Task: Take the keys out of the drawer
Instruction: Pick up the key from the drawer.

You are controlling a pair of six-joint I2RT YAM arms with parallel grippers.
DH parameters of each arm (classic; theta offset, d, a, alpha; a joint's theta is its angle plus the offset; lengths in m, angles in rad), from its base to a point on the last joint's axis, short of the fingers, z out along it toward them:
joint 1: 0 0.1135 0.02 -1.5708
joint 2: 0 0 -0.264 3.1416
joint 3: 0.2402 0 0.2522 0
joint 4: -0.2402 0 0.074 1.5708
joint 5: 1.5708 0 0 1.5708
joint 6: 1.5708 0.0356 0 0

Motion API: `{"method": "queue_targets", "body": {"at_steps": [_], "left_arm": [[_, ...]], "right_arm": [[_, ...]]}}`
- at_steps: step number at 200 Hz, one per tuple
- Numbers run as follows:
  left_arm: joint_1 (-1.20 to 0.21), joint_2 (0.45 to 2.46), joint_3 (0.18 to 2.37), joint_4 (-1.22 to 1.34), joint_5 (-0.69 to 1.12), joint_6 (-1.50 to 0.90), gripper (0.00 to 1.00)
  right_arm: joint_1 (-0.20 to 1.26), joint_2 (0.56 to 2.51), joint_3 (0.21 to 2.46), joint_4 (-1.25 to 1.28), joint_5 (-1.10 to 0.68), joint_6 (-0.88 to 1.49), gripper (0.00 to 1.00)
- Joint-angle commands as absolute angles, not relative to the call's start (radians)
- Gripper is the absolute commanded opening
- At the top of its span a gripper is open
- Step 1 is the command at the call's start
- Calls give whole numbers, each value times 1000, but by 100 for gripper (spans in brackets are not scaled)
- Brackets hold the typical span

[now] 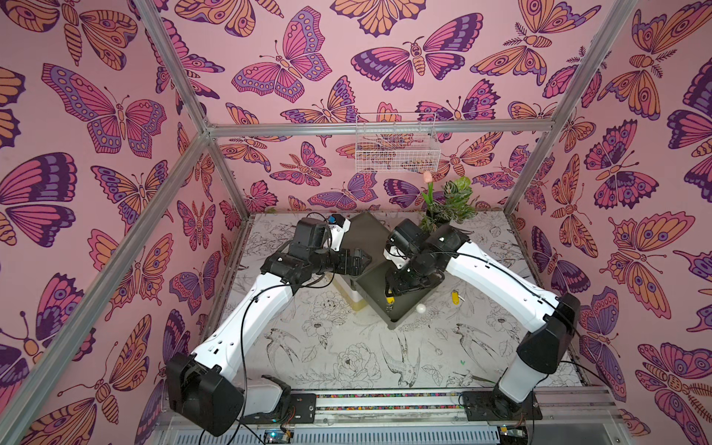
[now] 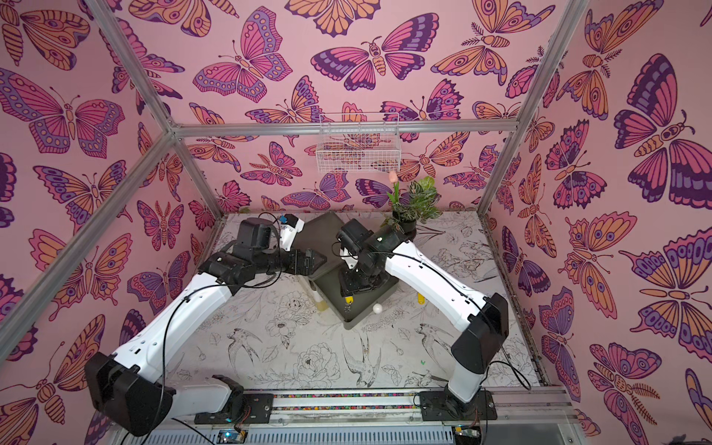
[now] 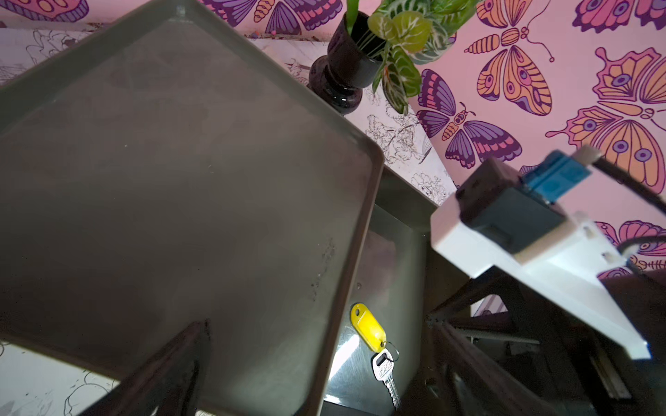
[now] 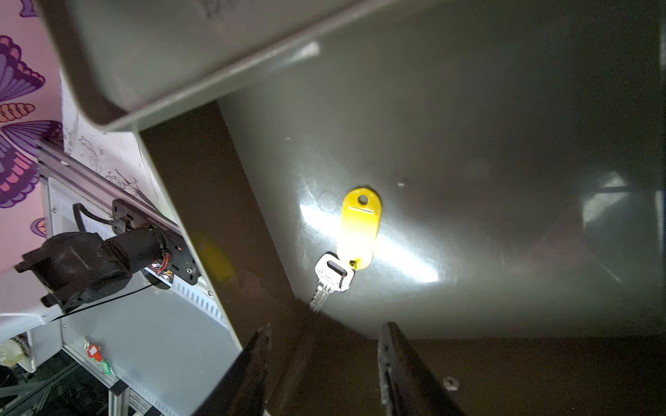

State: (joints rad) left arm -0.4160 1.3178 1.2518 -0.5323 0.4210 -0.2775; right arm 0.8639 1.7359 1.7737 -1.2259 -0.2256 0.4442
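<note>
An olive cabinet point(image 1: 366, 239) stands mid-table with its drawer point(image 1: 400, 323) pulled out toward the front. On the drawer floor point(image 4: 504, 144) lies one of the keys, a yellow tag point(image 4: 359, 227) ringed to a silver key point(image 4: 329, 277); both top views show this tag point(image 1: 390, 299) point(image 2: 349, 299). My right gripper point(image 4: 326, 326) hovers open just short of the key's tip, empty. My left gripper point(image 3: 319, 322) is wide open, straddling the cabinet top's edge, with the same yellow-tagged key point(image 3: 368, 329) beyond it. Another yellow-tagged key point(image 1: 455, 297) lies on the table right of the drawer.
A white knob point(image 1: 421, 308) sticks out of the drawer front. A plant in a black vase point(image 1: 443, 208) stands behind the cabinet at the back wall. A white wire basket point(image 1: 395, 142) hangs on the wall above. A cream block point(image 1: 348, 293) sits under the cabinet's left side.
</note>
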Motion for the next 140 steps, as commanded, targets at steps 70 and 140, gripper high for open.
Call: {"method": "queue_targets", "body": {"at_steps": [70, 140], "left_arm": [[-396, 1319, 1230, -601, 389, -290, 100], [-396, 1311, 1224, -601, 394, -283, 100]], "right_arm": [[879, 1749, 1722, -1232, -204, 460, 49], [884, 1771, 1698, -1203, -218, 472, 46]]}}
